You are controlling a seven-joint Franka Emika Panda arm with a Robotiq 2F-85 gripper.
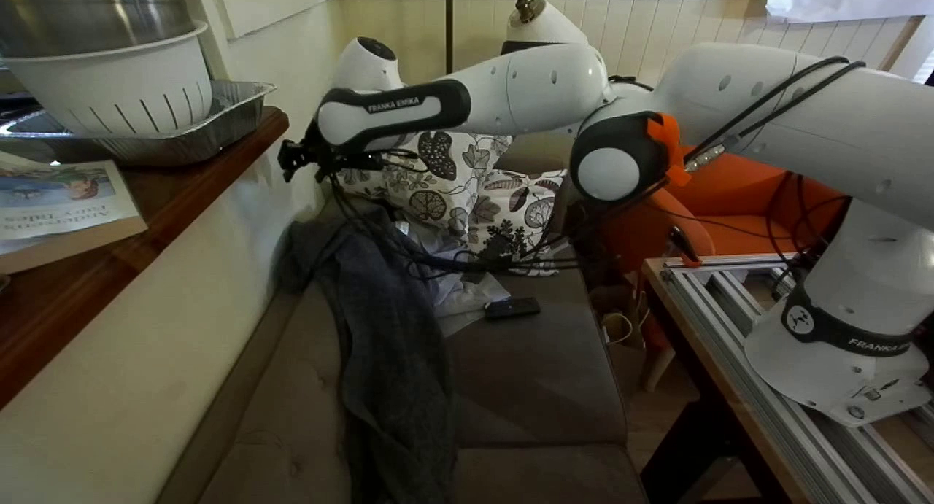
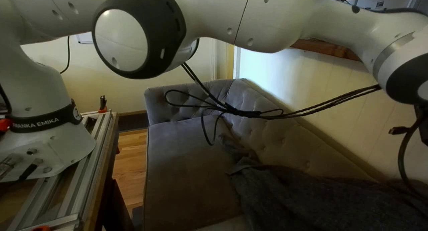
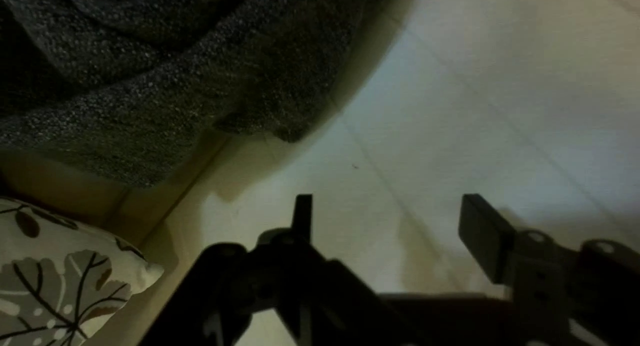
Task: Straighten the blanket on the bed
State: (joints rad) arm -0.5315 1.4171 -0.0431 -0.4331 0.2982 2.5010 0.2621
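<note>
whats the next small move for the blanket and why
Probably shift the open fingers toward the bunched blanket for a grip: in the wrist view they face the pale wall with nothing between them, while the blanket lies off to one side, its folds not yet straightened.

The arm [image 1: 536, 88] I operate is white, smooth, rounded, with small oval dimples. Trim [image 1: 398, 104] at 11 o'clock in an exterior view: black, lettered FRANKA EMIKA. Joint [image 1: 633, 132]: black, round white cap [image 1: 608, 174], orange piece [image 1: 662, 136] at the cap's 2 o'clock. Base [image 2: 46, 152]: white, black band [image 2: 43, 121], 9 o'clock in an exterior view. Cables [image 2: 238, 112]: black, bundled, looped. My gripper [image 3: 390, 226]: black, round screw heads [image 3: 537, 236] toward 4 o'clock in the wrist view.
</note>
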